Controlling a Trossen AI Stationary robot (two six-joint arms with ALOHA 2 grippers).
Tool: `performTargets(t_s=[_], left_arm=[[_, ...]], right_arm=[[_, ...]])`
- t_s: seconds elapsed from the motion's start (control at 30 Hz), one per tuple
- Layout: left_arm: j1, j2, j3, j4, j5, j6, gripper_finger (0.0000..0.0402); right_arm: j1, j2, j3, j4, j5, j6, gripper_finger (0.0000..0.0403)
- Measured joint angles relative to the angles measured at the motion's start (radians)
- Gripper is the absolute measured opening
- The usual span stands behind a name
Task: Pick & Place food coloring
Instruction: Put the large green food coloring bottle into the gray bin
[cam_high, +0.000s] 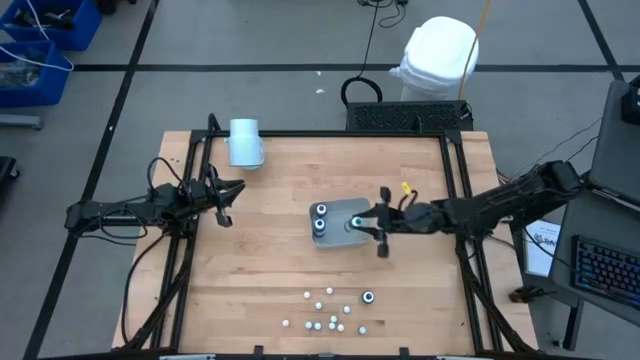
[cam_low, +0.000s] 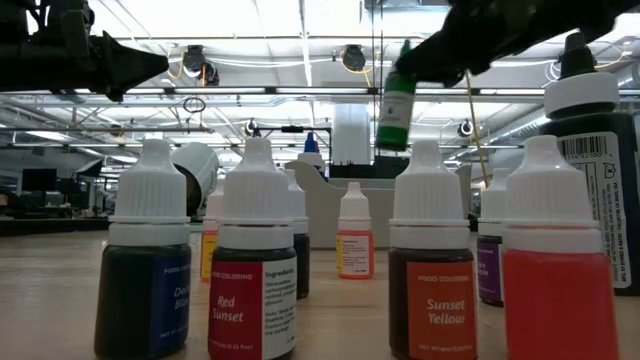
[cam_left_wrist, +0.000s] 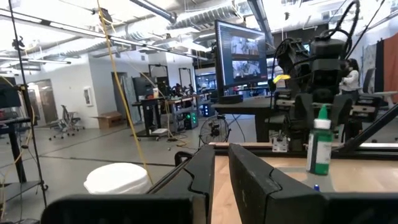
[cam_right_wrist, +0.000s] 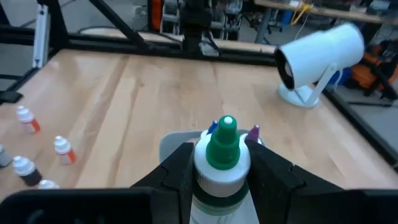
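The right arm reaches in from the table's right side, stretched nearly level toward the middle, its wrist straight in line with the forearm. The right gripper (cam_high: 358, 223) points toward the left arm, and its two dark fingers (cam_right_wrist: 177, 168) press in from either side on a green-capped food coloring bottle (cam_right_wrist: 222, 163) standing upright between them. The left arm lies extended along the left side, well apart from that claw, and the left gripper (cam_high: 226, 203) has its fingers almost together, with nothing between them.
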Motion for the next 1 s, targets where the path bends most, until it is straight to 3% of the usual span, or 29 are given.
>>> performTargets(t_s=[0.4, 1.0], left_arm=[[0.0, 0.0, 0.0, -0.004, 0.0, 0.004, 0.0056], [0.0, 0.0, 0.0, -0.007, -0.006, 0.007, 0.0056]], right_arm=[[-0.098, 0.253, 0.141, 0.012, -0.025, 0.026, 0.0109], [-0.181, 0.366, 0.143, 0.068, -0.024, 0.097, 0.0109]])
